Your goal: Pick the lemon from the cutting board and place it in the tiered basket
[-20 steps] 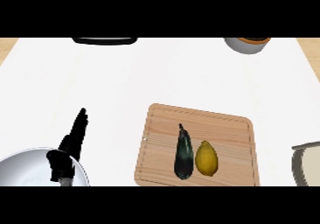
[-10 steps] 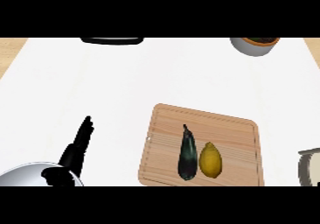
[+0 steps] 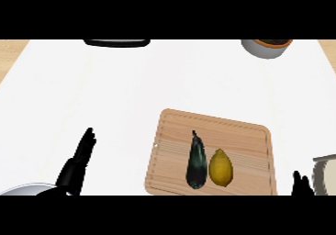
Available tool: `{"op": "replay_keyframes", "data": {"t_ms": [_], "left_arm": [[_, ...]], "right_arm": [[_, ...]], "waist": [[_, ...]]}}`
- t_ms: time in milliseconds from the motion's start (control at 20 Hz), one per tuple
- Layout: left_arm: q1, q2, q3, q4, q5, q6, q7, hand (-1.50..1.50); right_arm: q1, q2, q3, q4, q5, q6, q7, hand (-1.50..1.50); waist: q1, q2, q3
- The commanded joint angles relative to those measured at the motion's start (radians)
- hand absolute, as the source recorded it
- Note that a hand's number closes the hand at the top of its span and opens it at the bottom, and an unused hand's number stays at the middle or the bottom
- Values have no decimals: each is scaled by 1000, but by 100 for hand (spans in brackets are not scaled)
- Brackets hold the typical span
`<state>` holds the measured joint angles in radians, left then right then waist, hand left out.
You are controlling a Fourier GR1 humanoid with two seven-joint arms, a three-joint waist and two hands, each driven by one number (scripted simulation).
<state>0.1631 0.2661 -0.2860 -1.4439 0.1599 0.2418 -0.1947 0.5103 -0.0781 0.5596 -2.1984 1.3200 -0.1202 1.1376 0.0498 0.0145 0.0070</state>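
A yellow lemon (image 3: 221,167) lies on the wooden cutting board (image 3: 225,131), right beside a dark eggplant (image 3: 196,160). My left hand (image 3: 78,160) stands at the lower left with straight fingers pointing up, well left of the board and holding nothing. Only the fingertips of my right hand (image 3: 301,183) show at the lower right edge, just past the board's right corner. The tiered basket is not clearly in view; a pale grey object (image 3: 328,172) at the right edge is cut off.
A grey pot with brown contents (image 3: 267,47) sits at the back right. A dark flat object (image 3: 116,42) lies at the back edge. A round metal rim (image 3: 25,189) shows at the lower left corner. White counter stretches across the middle.
The view has shifted: the board, lemon and eggplant sit very slightly further right in the picture. My right hand's fingertips have come into view at the lower right.
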Motion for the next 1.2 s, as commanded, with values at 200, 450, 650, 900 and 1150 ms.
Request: {"op": "replay_keyframes", "data": {"t_ms": [200,450,650,900,1150], "left_arm": [[-51,-1,45,56,-9,50,112,0],[-61,-42,11,42,-41,95,134,0],[-36,-5,47,34,-17,71,115,0],[-37,-42,26,51,-41,105,129,0],[-33,1,44,1,-21,69,165,0]], "right_arm": [[-280,76,87,140,7,162,309,-150],[-355,77,17,236,-77,208,317,-150],[-376,77,-15,285,-156,248,349,-150],[-417,77,-46,305,-215,278,350,-150],[-475,77,-50,408,-244,223,350,-150]], "waist": [[-28,-3,-9],[-38,4,-8],[-38,2,-8],[-51,-4,-9],[-42,-7,-9]]}}
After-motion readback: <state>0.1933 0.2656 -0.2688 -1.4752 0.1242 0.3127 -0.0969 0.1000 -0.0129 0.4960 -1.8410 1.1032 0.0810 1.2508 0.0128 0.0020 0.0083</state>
